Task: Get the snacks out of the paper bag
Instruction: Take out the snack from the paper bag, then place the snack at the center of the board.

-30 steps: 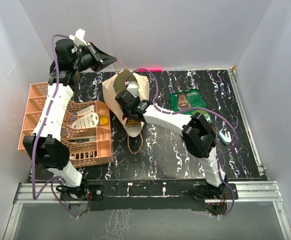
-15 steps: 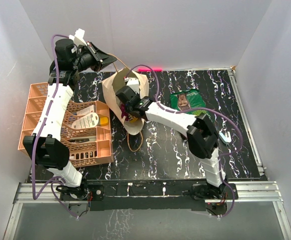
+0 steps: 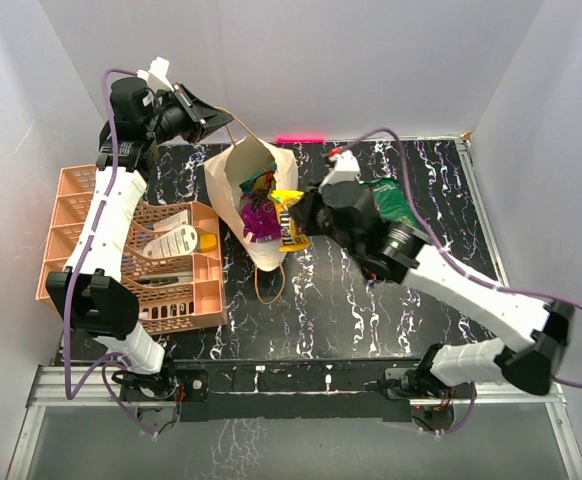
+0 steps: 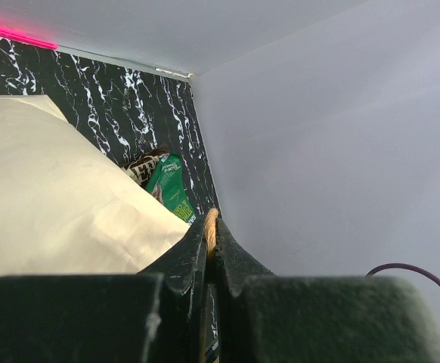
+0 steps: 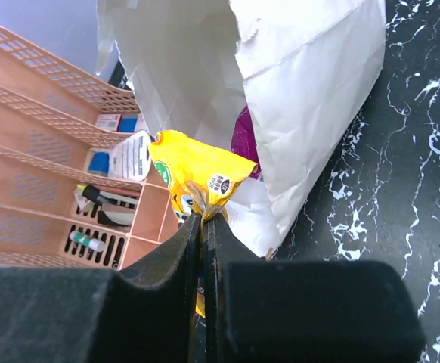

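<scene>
My right gripper (image 5: 202,218) pinches the yellow packet (image 5: 197,170) at the paper bag (image 3: 223,175) mouth; left gripper (image 4: 211,229) clamps its handle (image 4: 212,219). Orange basket (image 3: 81,215) sits just beside the bag's left; open table (image 3: 351,290) on the right, green packet (image 3: 399,203) beyond

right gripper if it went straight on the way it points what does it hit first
Shut on the yellow packet, the right gripper points into the open mouth of the paper bag; it would likely meet the bag's inner wall first, though depth is unclear.
</scene>
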### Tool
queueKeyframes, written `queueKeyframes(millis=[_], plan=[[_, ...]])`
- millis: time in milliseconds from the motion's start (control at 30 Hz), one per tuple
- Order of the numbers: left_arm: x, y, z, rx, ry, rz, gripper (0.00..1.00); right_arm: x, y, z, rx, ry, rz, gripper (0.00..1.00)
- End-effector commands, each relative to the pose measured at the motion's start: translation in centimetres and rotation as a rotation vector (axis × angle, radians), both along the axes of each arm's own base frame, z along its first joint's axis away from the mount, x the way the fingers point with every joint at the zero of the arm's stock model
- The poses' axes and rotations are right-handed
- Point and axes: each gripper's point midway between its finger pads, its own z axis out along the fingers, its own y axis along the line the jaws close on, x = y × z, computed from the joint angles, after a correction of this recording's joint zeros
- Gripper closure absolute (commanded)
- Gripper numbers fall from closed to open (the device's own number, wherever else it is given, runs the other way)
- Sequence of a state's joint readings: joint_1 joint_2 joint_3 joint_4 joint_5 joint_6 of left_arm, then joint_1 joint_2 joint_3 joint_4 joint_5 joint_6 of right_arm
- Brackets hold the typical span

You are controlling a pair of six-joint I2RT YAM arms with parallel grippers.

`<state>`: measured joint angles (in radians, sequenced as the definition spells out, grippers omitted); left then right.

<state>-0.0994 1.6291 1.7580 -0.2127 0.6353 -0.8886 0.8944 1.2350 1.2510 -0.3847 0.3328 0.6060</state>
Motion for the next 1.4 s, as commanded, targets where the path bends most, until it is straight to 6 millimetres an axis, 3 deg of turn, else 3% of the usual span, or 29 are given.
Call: queueKeyframes(millis=[0, 133, 267, 300, 500, 700, 833, 1200, 1300, 1367], plan=[[-0.4, 0.6, 2.2, 0.005, -0.082, 0.017, 1.00, 0.1, -5.2, -0.5, 0.016, -0.001, -0.201, 0.93], [-0.5, 0.7, 2.1, 0.008, -0.083, 0.020, 1.00, 1.6, -12.8, -2.7, 0.022, 0.039, -0.504, 0.93], [-0.5, 0.7, 2.3, 0.014, -0.084, 0.023, 1.00, 5.9, -18.5, -5.1, 0.148, 0.147, -0.670, 0.93], [-0.5, 0.7, 2.3, 0.013, -0.086, 0.024, 1.00, 7.0, -19.0, -5.6, 0.189, 0.172, -0.677, 0.93], [-0.6, 0.7, 2.7, 0.011, -0.088, 0.024, 1.00, 13.2, -20.5, -7.0, 0.515, 0.221, -0.771, 0.93], [-0.7, 0.7, 3.1, 0.016, -0.097, 0.021, 1.00, 17.9, -22.0, -9.2, 0.664, 0.249, -0.940, 0.93], [-0.6, 0.6, 3.1, 0.012, -0.099, 0.016, 1.00, 19.0, -23.3, -12.0, 0.739, 0.288, -1.057, 0.93], [-0.5, 0.5, 2.7, 0.005, -0.089, 0.003, 1.00, 22.0, -25.0, -19.6, 0.940, 0.310, -1.162, 0.93], [-0.6, 0.4, 2.8, -0.002, -0.090, -0.002, 1.00, 22.4, -25.3, -22.4, 0.927, 0.336, -1.211, 0.93], [-0.7, 0.4, 2.8, 0.000, -0.089, 0.002, 1.00, 22.9, -25.0, -22.9, 0.907, 0.346, -1.200, 0.93]])
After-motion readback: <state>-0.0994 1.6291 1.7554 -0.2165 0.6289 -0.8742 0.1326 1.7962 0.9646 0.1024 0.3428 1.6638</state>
